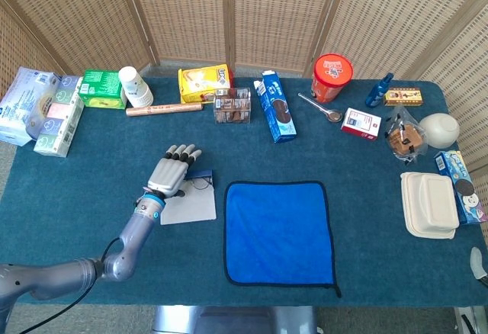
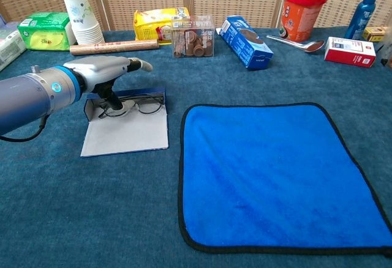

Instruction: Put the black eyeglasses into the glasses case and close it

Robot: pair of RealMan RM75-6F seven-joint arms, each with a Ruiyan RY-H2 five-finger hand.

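The black eyeglasses (image 2: 139,104) (image 1: 200,184) lie in the open glasses case (image 2: 125,136) (image 1: 191,207), close to its upright blue back wall (image 2: 131,93). The case's grey flap lies flat on the table. My left hand (image 2: 107,71) (image 1: 171,171) hovers flat over the case's left end with its fingers stretched out. Its thumb (image 2: 114,101) reaches down and touches the left end of the glasses. Nothing is pinched between thumb and fingers. Only a pale sliver of my right hand (image 1: 476,261) shows at the lower right edge of the head view.
A blue cloth (image 2: 275,173) (image 1: 279,232) lies right of the case. Along the back stand paper cups (image 2: 79,16), a brown roll (image 2: 113,48), a yellow packet (image 2: 156,23), a clear box (image 2: 193,35), a blue carton (image 2: 246,41) and a red tub (image 2: 301,11).
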